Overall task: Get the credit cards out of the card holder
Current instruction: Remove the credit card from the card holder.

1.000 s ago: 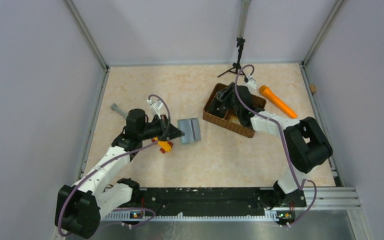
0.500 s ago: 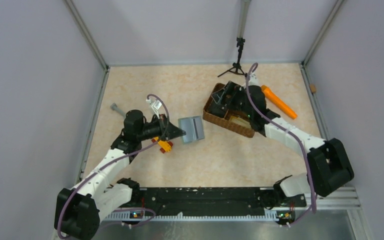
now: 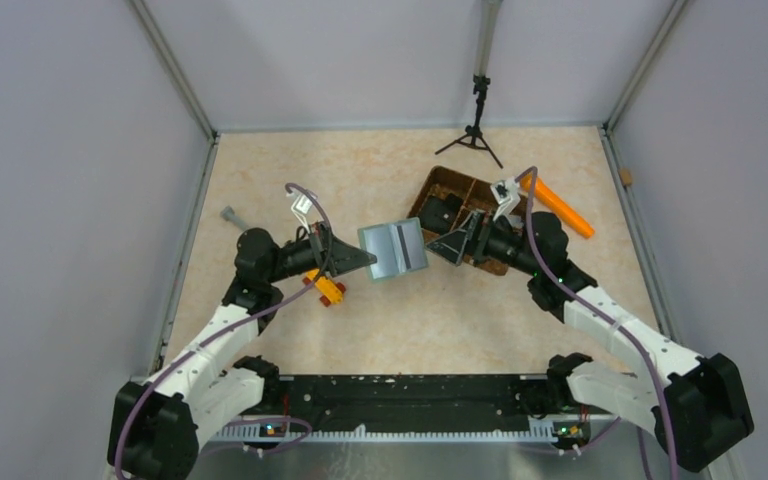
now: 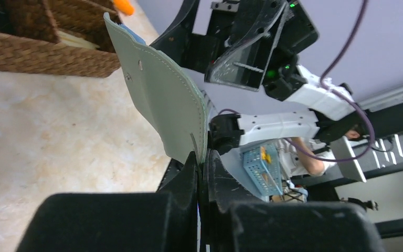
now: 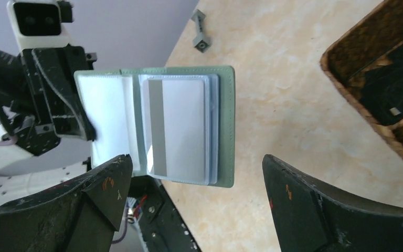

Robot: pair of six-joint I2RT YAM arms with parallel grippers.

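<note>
My left gripper (image 3: 364,259) is shut on one edge of the sage-green card holder (image 3: 394,250) and holds it open above the table. In the left wrist view its outer side (image 4: 162,92) rises from my shut fingers (image 4: 189,173). In the right wrist view the holder (image 5: 225,126) faces me, with a white card (image 5: 181,126) bearing a grey stripe in clear sleeves. My right gripper (image 3: 440,246) is open, just right of the holder and facing it; in its own view it (image 5: 197,178) stands below the holder's free edge, apart from it.
The brown woven divided basket (image 3: 436,190) sits behind my right gripper, also in the right wrist view (image 5: 383,84). An orange marker (image 3: 558,205) lies right of it. A yellow-red toy (image 3: 326,287) lies under my left arm, a grey bolt (image 3: 233,216) at far left, a small tripod (image 3: 477,130) at the back.
My left gripper has lifted the card holder off the table and turned it toward the right. My right arm has swung out of the basket and come up facing the holder.
</note>
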